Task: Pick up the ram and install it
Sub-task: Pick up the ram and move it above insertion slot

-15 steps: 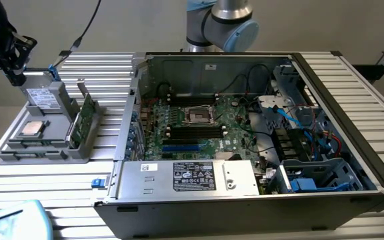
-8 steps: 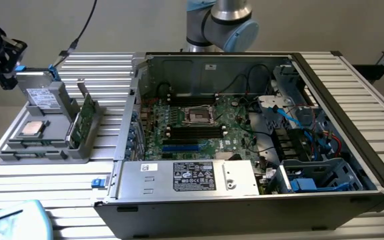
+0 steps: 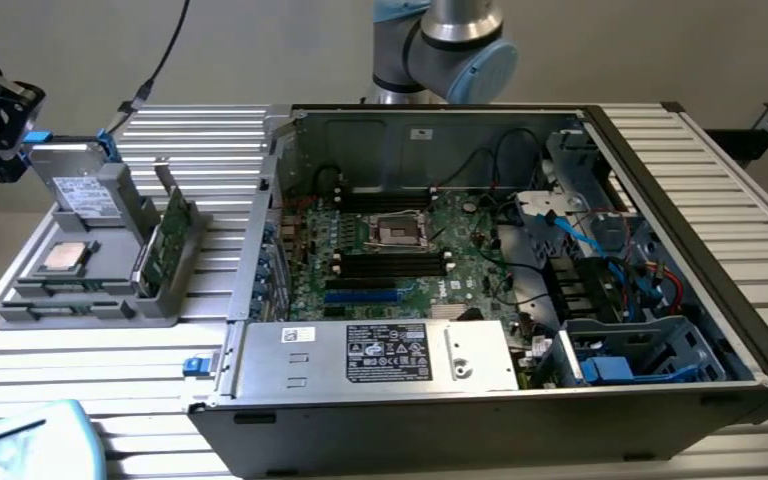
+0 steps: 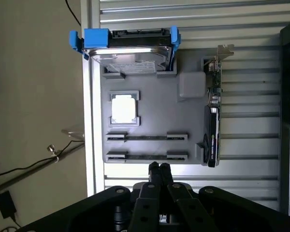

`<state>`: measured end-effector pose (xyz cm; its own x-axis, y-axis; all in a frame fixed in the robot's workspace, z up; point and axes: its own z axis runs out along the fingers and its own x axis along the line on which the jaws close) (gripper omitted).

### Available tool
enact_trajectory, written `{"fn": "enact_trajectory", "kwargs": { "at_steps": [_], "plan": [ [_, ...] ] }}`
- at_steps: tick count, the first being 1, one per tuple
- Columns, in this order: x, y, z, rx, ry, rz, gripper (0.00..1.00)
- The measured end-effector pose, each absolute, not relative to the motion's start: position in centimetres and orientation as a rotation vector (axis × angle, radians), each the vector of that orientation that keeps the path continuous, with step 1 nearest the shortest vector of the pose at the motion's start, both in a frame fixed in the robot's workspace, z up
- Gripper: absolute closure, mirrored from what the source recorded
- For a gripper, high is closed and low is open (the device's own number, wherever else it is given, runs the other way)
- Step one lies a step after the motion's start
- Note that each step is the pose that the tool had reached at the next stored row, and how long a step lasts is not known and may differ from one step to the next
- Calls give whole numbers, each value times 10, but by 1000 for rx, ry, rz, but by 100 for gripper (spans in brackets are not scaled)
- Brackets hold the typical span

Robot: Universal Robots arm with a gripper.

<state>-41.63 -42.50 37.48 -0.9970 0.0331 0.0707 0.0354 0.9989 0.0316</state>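
Grey plastic tray (image 4: 154, 118) beside the open computer case (image 3: 357, 140) carries your parts. The drive (image 4: 130, 50) with blue tabs stands at one end, the processor chip (image 4: 123, 108) lies in its square pocket, and an expansion card (image 4: 214, 111) stands upright along the edge towards the case. The ram (image 4: 147, 137) appears to sit edge-on in the tray's narrow slots, the ones nearest your gripper (image 4: 159, 167). Its fingers are pressed together, holding nothing.
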Motion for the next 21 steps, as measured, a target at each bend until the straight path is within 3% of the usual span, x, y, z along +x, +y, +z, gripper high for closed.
{"fn": "enact_trajectory", "kwargs": {
  "at_steps": [21],
  "plan": [
    [-416,-425,373,191,-3063,-42,89]
  ]
}}
